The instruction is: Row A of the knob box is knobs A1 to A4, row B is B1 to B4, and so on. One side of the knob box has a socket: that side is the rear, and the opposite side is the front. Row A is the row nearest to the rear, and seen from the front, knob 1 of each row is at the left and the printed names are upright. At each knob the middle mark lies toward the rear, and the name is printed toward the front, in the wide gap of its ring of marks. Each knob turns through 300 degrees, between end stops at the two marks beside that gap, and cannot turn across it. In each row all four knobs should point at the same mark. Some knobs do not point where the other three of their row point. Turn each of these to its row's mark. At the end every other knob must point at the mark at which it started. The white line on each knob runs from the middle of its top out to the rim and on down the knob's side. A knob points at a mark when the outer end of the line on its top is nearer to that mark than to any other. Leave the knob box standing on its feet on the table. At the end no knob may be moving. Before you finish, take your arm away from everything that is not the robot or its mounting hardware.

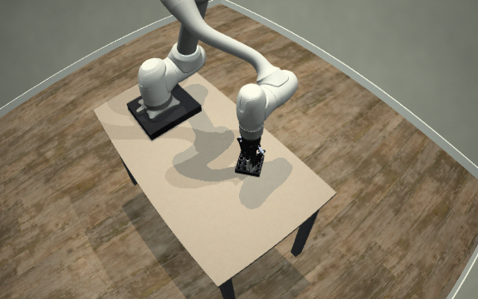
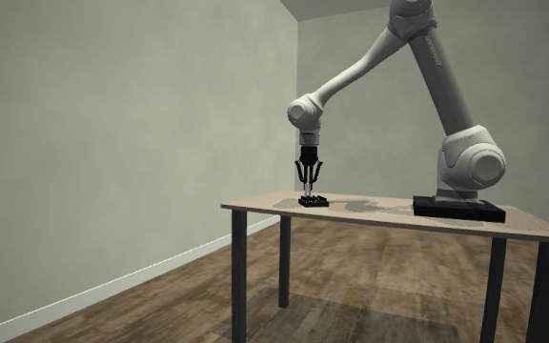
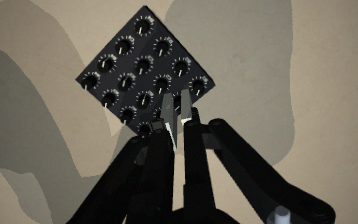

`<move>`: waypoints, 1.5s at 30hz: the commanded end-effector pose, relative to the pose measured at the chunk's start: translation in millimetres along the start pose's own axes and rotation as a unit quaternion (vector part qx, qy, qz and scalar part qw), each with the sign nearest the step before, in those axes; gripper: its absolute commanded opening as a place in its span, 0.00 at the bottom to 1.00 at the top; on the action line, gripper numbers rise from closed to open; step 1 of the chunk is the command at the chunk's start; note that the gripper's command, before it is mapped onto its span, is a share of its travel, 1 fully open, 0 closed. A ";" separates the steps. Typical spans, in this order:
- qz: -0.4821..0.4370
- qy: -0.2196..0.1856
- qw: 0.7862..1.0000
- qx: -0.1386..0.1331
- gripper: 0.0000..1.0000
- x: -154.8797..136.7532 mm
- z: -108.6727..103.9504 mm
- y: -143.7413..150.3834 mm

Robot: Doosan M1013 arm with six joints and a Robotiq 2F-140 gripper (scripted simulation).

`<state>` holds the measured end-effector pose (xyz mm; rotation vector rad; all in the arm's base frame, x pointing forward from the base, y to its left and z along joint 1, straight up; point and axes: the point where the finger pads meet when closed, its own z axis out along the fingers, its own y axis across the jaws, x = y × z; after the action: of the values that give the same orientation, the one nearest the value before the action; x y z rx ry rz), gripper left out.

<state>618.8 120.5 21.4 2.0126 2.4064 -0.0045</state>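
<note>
The black knob box [image 1: 243, 164] stands on the tan table, right of the middle; it also shows in the exterior view [image 2: 314, 201]. In the wrist view it [image 3: 145, 75] looks like a diamond with sixteen black knobs, each with a white line. My gripper [image 3: 179, 103] points straight down onto the box and its fingers are shut on one knob along the box's lower right edge, second from the right corner. That knob is mostly hidden by the fingers, and I cannot read its name. The gripper also shows in the top and exterior views [image 1: 251, 159] [image 2: 308, 191].
The arm's black base plate [image 1: 164, 110] [image 2: 457, 209] sits at the far end of the table. The box lies near the table's right long edge [image 1: 301, 166]. The floor around is wood.
</note>
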 end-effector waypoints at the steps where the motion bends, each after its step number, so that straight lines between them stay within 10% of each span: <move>1: -0.018 0.002 1.000 0.000 0.05 0.0 -0.1 0.0; 45: -0.225 0.002 0.974 -0.001 0.05 0.0 -0.1 0.0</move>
<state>618.8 120.5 21.4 1.4219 2.8001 -0.0007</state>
